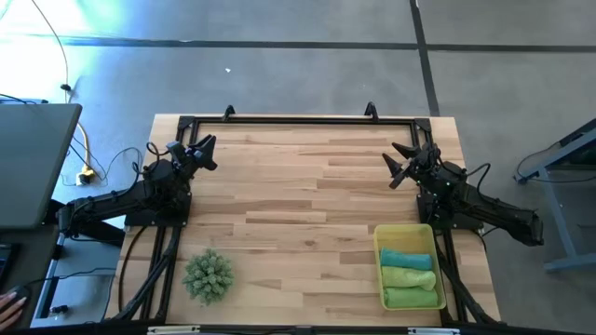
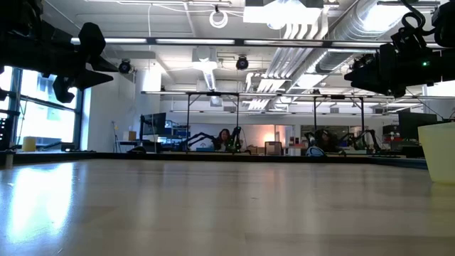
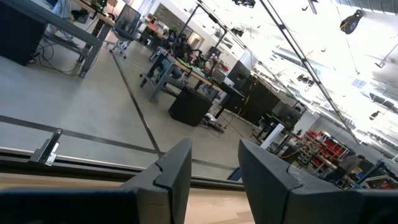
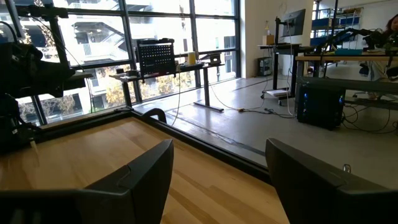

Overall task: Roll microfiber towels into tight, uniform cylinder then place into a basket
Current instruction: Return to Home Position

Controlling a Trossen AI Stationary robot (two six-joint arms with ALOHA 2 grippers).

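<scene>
**A:** What could still go wrong for the three rolled microfiber towels (image 1: pixel 408 277) in the shallow translucent yellow plastic basket (image 1: pixel 377 244)?

**B:** Little, I judge. Nothing pins the soft rolls, so they could loosen. The dark right arm (image 1: pixel 484 212) sits just beside the basket, and a careless swing might nudge it.

**A:** How do they look?

**B:** They are snug cylinders lying side by side, teal, green and pale green, by the wooden tabletop's (image 1: pixel 298 195) right edge.

**A:** And the jaws?

**B:** The left arm's jaws and the right arm's jaws are both spread and empty.

Overhead straight down, low level across table (image 1: pixel 298 195) — wrists outward
</scene>
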